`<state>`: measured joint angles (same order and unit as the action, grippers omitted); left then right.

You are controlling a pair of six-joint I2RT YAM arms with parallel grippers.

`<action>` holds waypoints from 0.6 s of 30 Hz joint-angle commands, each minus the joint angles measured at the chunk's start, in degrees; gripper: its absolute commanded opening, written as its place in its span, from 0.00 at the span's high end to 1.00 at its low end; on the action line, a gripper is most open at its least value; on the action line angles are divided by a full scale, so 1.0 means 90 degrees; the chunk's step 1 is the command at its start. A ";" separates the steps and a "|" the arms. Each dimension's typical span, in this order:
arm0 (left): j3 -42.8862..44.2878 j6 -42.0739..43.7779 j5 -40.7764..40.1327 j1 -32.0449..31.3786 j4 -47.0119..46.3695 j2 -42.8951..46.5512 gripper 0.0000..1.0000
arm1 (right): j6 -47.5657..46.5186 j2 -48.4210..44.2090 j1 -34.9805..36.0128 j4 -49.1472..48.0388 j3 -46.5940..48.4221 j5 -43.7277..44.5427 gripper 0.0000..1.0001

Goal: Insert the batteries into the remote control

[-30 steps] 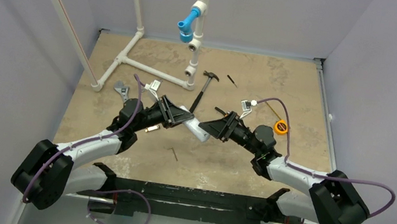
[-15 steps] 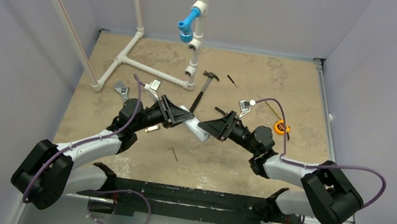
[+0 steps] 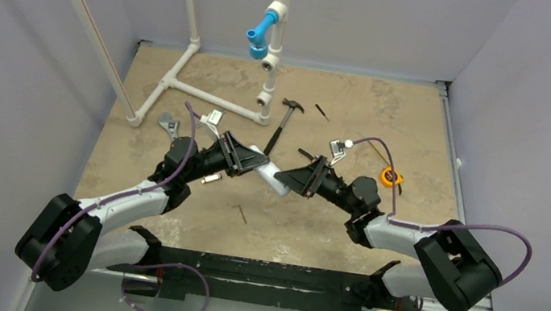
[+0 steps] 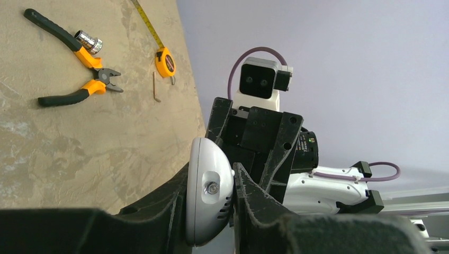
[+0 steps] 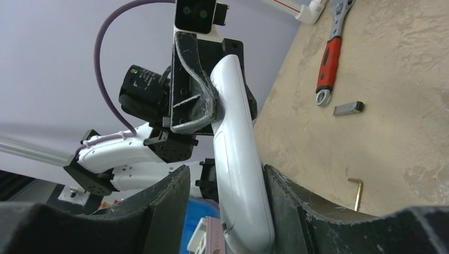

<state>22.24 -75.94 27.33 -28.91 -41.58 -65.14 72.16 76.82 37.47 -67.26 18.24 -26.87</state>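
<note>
The remote control (image 3: 269,174), a slim white handset, hangs above the middle of the table between the two arms. My left gripper (image 3: 248,161) is shut on its upper left end; in the left wrist view both fingers press the rounded end of the remote control (image 4: 209,196). My right gripper (image 3: 285,180) straddles the lower right end. In the right wrist view the remote control (image 5: 238,159) rests against one finger (image 5: 286,196), with a gap to the other, so this gripper (image 5: 225,172) is open. The batteries show in no view.
A hammer (image 3: 284,120) and white pipe frame (image 3: 207,97) lie at the back. An adjustable wrench (image 3: 169,126) and a small silver piece (image 3: 210,180) lie left, a tape measure (image 3: 390,176) right, a hex key (image 3: 242,213) near. Orange pliers (image 4: 79,74) show in the left wrist view.
My right gripper has kept its jaws over the remote's free end, and they have narrowed. The left arm and the remote have stayed still.
</note>
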 commanded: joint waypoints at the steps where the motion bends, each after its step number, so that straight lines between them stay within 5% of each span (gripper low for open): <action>1: 0.0185 -0.0053 0.0062 0.0022 -0.0504 -0.0021 1.00 | 0.0053 0.0005 -0.0008 -0.0412 -0.0026 -0.0228 0.48; 18: 0.0322 -0.0068 0.0061 0.0025 -0.0614 -0.0153 1.00 | 0.0263 0.0264 -0.0013 -0.0917 -0.0046 -0.0429 0.57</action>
<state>22.41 -76.16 27.94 -28.91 -43.24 -66.37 73.97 79.50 37.43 -70.94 18.17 -29.56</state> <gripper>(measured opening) 0.257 0.452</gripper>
